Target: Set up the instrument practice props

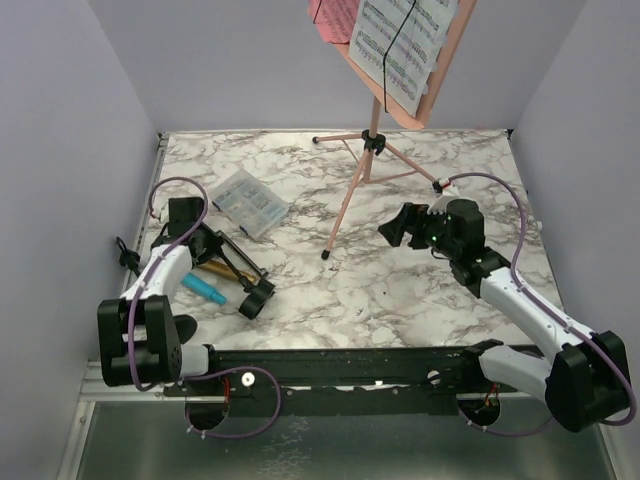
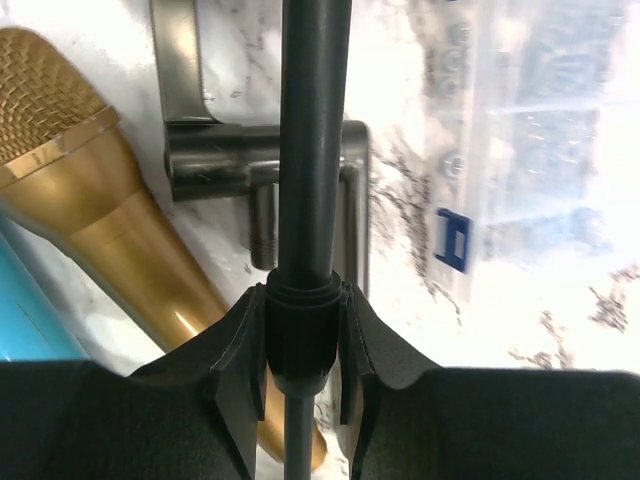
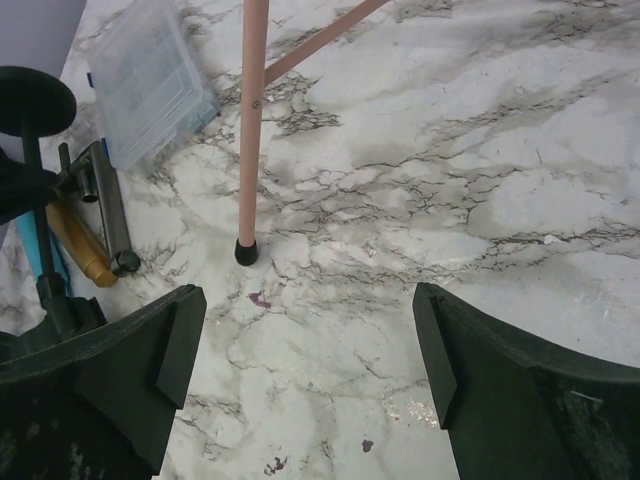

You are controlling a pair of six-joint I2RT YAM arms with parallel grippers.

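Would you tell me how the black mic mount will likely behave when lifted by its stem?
The mic mount looks rigid, so it should not flop. Its round base sits at one end, and it will probably stay base-up. The smooth round stem may twist between the left gripper fingers.

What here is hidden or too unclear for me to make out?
Blue microphone: top view, partly under the left arm.
Music rack: upper part cut off by the top view's edge.
Sheet music: top view, notes too small to read.
Clear box: left wrist view, contents blurred and washed out.
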